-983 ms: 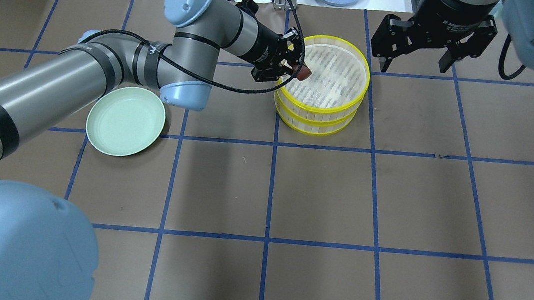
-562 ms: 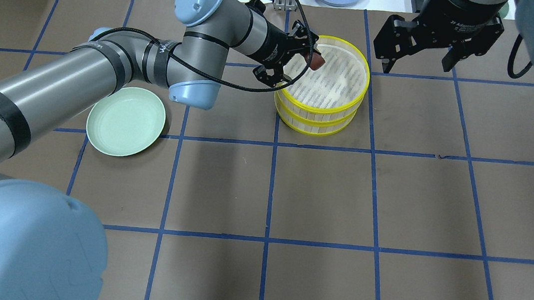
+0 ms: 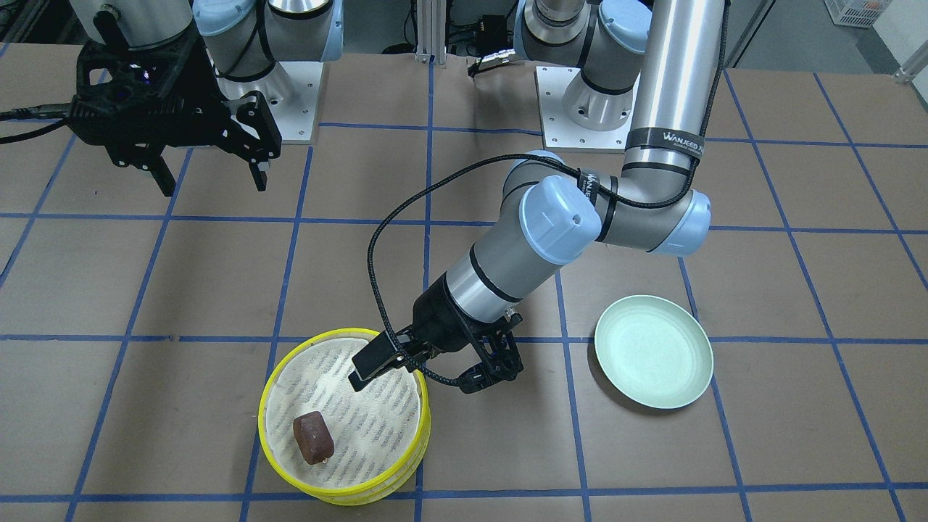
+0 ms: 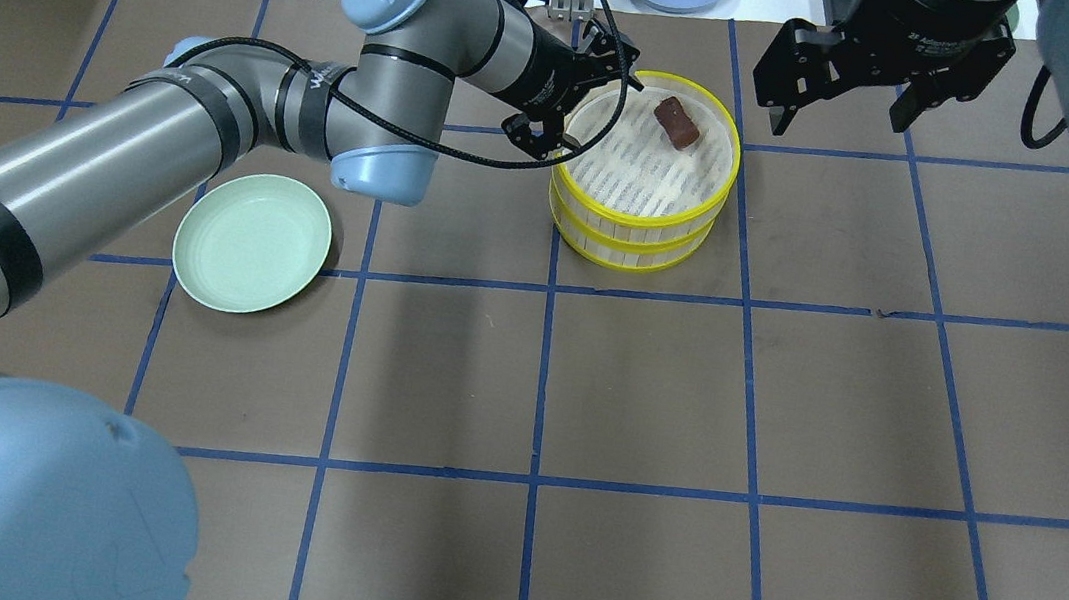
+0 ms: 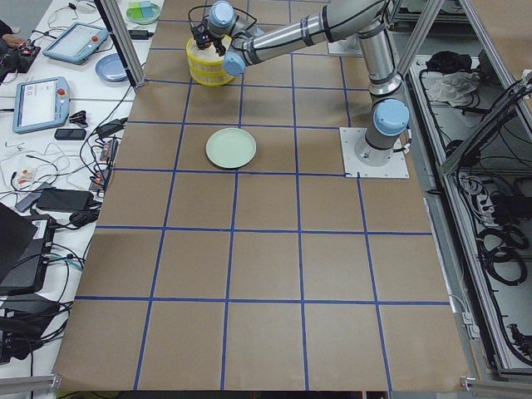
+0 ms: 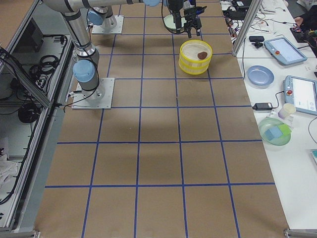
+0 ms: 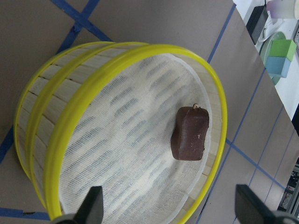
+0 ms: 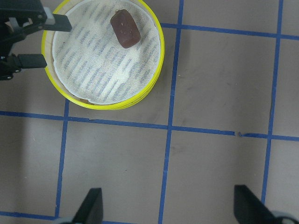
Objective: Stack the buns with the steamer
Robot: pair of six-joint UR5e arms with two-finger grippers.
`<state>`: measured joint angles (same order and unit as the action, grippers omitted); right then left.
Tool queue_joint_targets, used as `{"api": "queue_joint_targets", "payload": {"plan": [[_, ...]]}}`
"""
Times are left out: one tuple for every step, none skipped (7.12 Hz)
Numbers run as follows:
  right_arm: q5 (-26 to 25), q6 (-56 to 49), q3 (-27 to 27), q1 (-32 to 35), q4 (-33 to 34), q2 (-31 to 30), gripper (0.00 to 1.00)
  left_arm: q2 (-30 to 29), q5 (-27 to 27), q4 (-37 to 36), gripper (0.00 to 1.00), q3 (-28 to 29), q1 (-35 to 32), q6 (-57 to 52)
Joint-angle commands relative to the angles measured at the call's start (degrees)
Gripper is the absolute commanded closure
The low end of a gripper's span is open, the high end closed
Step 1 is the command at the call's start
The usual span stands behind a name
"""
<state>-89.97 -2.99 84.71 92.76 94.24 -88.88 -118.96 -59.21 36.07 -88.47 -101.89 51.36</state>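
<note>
brown bun down on the cloth in the top tier of the steamer, by the rim | left gripper spread wide, empty, hanging at the steamer edge | right gripper wide too, holding nothing | pale bun not visible, lower tier maybe? | looks nearly done

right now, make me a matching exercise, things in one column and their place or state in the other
1 brown bun
2 pale green plate
3 left fingers
4 right fingers

a empty, on the table
b open, at the rim of the yellow steamer
c lying inside the yellow steamer's top tier
d open, held away from the yellow steamer

Pairs: 1-c, 2-a, 3-b, 4-d
</note>
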Motion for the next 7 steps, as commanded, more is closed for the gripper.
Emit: {"api": "queue_joint_targets", "payload": {"plan": [[-0.12,0.09,0.02,-0.04,-0.28,-0.07,0.00,3.62,-7.53,13.85,0.00,2.85,3.08,-15.30],[-0.20,0.09,0.02,-0.04,-0.28,-0.07,0.00,6.60,-10.20,21.68,0.00,2.95,6.06,-25.50],[-0.21,0.09,0.02,-0.04,-0.11,-0.07,0.00,9.42,-16.49,27.24,0.00,2.96,8.87,-33.78],[-0.21,0.09,0.02,-0.04,-0.11,-0.07,0.00,11.71,-20.29,34.08,0.00,2.96,10.73,-41.17],[-0.21,0.09,0.02,-0.04,-0.11,-0.07,0.00,13.99,-24.85,37.02,0.00,2.87,12.48,-45.25],[-0.21,0.09,0.02,-0.04,0.07,-0.07,0.00,17.41,-31.60,43.06,0.00,2.87,13.55,-47.90],[-0.21,0.09,0.02,-0.04,0.07,-0.07,0.00,20.83,-35.32,48.95,0.00,2.87,14.43,-49.58]]}}
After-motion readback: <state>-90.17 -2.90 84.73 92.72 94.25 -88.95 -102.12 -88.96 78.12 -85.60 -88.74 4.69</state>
